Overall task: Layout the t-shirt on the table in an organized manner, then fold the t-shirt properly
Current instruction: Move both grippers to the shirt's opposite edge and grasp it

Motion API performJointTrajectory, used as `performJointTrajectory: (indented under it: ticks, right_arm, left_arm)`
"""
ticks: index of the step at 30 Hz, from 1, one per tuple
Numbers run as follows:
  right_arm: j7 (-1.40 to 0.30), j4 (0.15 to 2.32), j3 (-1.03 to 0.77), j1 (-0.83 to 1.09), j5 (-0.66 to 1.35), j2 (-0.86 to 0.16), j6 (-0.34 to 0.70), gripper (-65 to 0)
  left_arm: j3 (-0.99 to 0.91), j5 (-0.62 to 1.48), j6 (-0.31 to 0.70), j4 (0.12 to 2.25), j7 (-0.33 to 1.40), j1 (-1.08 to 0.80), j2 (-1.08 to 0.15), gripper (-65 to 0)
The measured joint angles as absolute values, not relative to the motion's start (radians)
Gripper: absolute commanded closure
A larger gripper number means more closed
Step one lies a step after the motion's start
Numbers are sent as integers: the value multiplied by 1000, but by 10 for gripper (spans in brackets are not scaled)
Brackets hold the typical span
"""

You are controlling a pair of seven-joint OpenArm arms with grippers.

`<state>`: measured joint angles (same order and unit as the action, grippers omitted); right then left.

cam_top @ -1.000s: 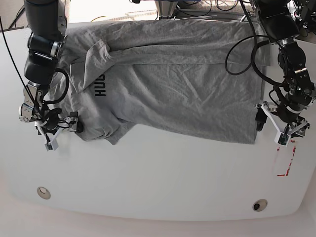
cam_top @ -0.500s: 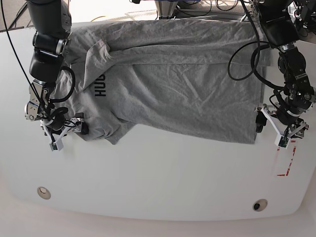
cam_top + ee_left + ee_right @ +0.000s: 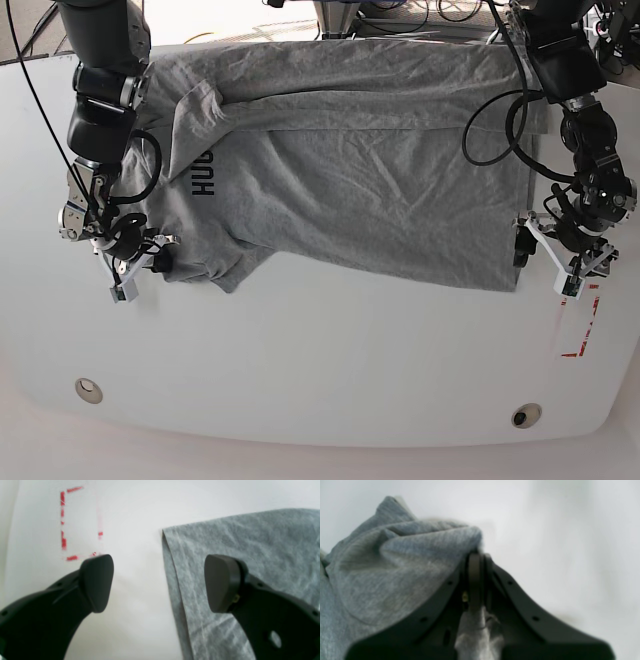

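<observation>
Your right gripper (image 3: 475, 562) pinches the wrinkled heather-grey cotton t-shirt (image 3: 350, 170), seemingly its sleeve, at nine o'clock on the white table (image 3: 330, 350); left gripper (image 3: 160, 582) spread. Still laying out: pull outward next

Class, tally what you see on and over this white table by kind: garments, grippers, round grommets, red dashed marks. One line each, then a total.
Garments: 1, the grey t-shirt
Grippers: 2, the right gripper and the left gripper
Round grommets: 2, one and another
Red dashed marks: 1, the red dashed rectangle
Total: 6

t-shirt (image 3: 350, 170) lettering part folded under, far hem cropped
</observation>
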<state>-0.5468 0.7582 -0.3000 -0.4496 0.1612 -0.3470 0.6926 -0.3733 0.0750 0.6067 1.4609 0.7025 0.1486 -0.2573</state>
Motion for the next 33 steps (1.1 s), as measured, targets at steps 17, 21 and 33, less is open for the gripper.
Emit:
performJointTrajectory:
  ticks: [17, 21, 33]
  right_arm:
    - [-550, 758, -300, -450, 161, -349, 694, 0]
    - [-549, 758, -300, -447, 162, -349, 698, 0]
    - [-546, 758, -300, -445, 162, -349, 698, 0]
  left_arm:
    - [-375, 71, 603, 1180, 612, 292, -258, -543]
    - [-374, 68, 604, 1084, 546, 336, -258, -543]
    - [-300, 67, 602, 811, 439, 441, -258, -542]
